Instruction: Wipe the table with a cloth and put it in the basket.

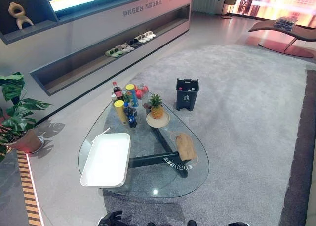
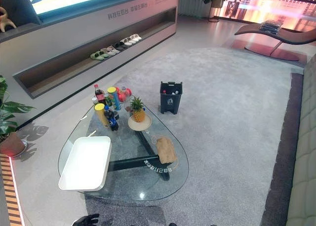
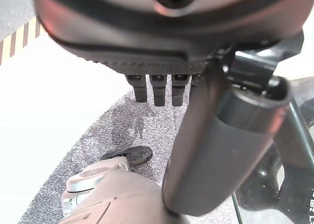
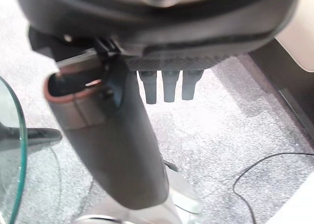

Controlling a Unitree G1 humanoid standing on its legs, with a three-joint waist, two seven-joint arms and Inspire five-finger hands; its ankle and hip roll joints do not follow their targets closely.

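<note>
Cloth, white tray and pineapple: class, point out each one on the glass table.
cloth (image 1: 185,146): left eye view, middle of the folded tan fabric.
white tray (image 1: 106,158): left eye view, centre of its bare floor.
pineapple (image 2: 138,114): right eye view, on the yellow body below the leaves.

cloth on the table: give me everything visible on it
The cloth is tan or beige, soft fabric by the look, lying flat in a small, roughly rectangular shape. It lies on the glass table, towards its right edge, near the pineapple's plate but apart from it. Part of it lies above the table's dark base, seen through the glass. No hand touches it, and it has not reached any basket.
</note>
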